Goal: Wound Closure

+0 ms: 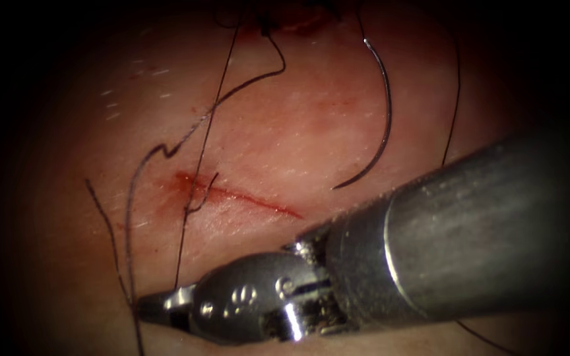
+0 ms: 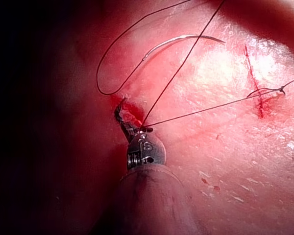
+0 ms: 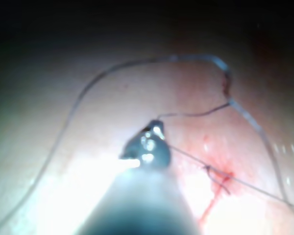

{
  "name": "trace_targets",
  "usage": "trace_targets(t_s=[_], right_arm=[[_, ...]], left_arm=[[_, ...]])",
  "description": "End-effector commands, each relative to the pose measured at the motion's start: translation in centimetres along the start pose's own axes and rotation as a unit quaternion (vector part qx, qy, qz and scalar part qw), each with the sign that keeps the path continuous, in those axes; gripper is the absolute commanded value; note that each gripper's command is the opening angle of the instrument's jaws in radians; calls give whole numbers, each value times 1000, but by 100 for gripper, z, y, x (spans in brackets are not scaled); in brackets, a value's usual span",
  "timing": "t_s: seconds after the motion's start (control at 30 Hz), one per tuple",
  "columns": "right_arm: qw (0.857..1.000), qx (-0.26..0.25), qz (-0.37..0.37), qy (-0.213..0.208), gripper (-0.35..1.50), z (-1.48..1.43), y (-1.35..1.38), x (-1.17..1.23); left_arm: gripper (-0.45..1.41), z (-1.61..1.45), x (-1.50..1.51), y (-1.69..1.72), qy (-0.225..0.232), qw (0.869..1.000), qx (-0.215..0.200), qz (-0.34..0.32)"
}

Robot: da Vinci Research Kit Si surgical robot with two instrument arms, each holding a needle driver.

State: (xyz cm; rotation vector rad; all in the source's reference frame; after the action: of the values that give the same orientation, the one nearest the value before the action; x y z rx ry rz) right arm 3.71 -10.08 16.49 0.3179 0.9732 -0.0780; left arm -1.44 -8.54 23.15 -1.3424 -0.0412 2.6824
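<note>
Pink tissue (image 1: 311,132); red cut (image 1: 239,195); black thread (image 1: 199,158); dark needle (image 1: 380,118).

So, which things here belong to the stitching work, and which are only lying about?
Belong to the job:
- tissue with its cut
- needle, lying loose on the tissue right of the cut, held by neither tool
- thread, gripped in the right tool's shut jaws
- left tool; what it holds is unclear

Lying about:
- red fluid at the cut
</note>
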Motion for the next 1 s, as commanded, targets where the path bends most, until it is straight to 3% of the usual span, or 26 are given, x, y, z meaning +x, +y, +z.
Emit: trace_targets(t_s=[0.03, 0.5, 1.0], right_arm=[[1000, 4, 1, 1, -35, 15, -17, 1], [1000, 24, -6, 6, -35, 33, -71, 31], [1000, 23, -4, 9, -35, 37, -72, 29]], left_arm=[[-45, 10, -2, 11, 0, 1000, 2, -1], [-45, 18, -1, 6, -21, 999, 28, 19], [-45, 14, 5, -3, -23, 999, 36, 20]])
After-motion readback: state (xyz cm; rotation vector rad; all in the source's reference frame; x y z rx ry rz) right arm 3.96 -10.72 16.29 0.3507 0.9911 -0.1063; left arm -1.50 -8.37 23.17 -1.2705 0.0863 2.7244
